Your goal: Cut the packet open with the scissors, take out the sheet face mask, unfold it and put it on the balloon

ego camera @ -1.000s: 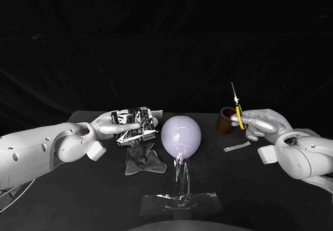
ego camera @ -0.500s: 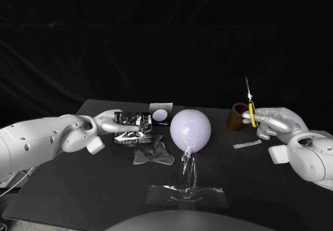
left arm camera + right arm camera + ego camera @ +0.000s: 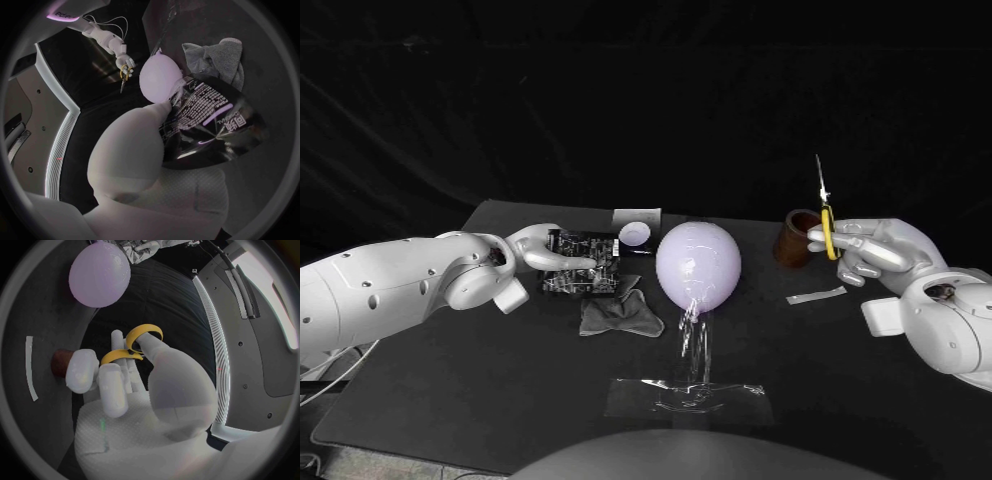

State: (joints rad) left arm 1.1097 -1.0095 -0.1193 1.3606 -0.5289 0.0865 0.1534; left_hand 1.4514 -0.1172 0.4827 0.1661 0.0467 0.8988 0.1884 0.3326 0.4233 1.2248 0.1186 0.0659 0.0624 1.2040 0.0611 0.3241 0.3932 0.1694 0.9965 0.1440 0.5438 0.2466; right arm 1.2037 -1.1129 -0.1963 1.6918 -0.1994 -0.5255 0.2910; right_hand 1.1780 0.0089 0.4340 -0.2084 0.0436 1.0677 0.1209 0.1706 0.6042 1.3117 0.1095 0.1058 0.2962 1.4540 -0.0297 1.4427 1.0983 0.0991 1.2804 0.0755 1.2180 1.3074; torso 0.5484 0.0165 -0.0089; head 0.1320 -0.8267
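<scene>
At middle left of the frame, the left hand (image 3: 538, 252): grips the dark shiny packet (image 3: 581, 263) between thumb and fingers, printed side up in the left wrist view. Cannot tell whether the lower edge of the packet touches the black table (image 3: 459, 380). Just below the packet, toward the centre, a grey crumpled cloth (image 3: 620, 316) lying on the table. Just above the packet, a small pale card (image 3: 636, 232) with a round mark on it, lying flat. In the centre, the pale lilac balloon (image 3: 698, 265), lying on the table with clear tape at its knot, near the packet but apart from it. Right of the balloon, a brown cup (image 3: 793, 245) on the table, and below it a short pale strip (image 3: 815, 296), lying flat. At middle right, the right hand (image 3: 874, 250): holds the scissors (image 3: 828, 225) by the yellow handles, fingers closed around them, blades together and pointing straight up, well apart from the packet.
</scene>
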